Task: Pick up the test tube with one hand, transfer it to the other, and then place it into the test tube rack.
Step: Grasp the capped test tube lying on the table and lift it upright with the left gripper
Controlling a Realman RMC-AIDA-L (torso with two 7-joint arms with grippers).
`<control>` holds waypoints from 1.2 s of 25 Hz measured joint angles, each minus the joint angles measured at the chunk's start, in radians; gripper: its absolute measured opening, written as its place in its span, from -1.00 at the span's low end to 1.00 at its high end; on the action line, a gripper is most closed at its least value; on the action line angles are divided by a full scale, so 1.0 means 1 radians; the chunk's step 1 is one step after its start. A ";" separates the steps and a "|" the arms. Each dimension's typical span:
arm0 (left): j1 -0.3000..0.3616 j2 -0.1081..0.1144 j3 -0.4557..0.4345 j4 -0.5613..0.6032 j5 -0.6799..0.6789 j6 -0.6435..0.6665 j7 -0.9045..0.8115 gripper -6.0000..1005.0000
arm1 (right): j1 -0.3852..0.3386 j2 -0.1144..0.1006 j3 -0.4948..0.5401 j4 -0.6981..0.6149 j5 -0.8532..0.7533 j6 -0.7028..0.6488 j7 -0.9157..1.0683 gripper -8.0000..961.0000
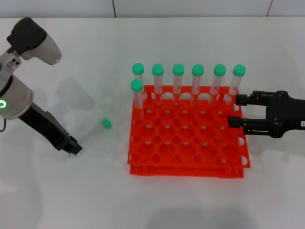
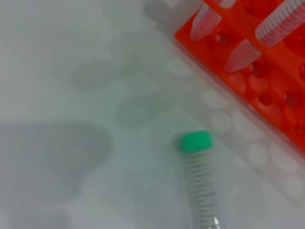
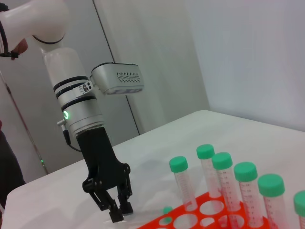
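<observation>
The left gripper (image 1: 72,145), low at the left of the head view, is down at the tabletop with its fingers (image 3: 113,212) slightly parted, holding nothing. Just right of it the test tube (image 1: 95,130) lies flat on the white table (image 1: 57,191), green cap toward the test tube rack (image 1: 186,143). Printed graduation lines ring the tube; no figures are legible. The right gripper (image 1: 233,110) hovers open at the rack's right edge.

Test tube (image 2: 201,181) tip cut off by left wrist view's edge
</observation>
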 joint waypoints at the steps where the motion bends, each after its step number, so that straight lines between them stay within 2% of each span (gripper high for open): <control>1: 0.000 -0.001 0.000 0.000 0.003 0.000 0.000 -0.50 | 0.000 0.000 0.000 0.000 0.000 0.000 0.000 0.50; 11: 0.000 -0.004 0.000 -0.011 0.014 -0.003 -0.001 -0.58 | 0.000 0.000 0.000 0.000 0.001 0.000 0.000 0.50; 26: -0.011 0.008 -0.024 -0.006 -0.018 -0.018 -0.001 -0.59 | 0.000 0.000 0.001 0.000 0.013 0.005 -0.008 0.50; 30: -0.006 0.017 -0.088 0.002 -0.051 -0.035 0.005 -0.59 | 0.000 0.000 0.018 0.000 0.015 0.005 -0.010 0.50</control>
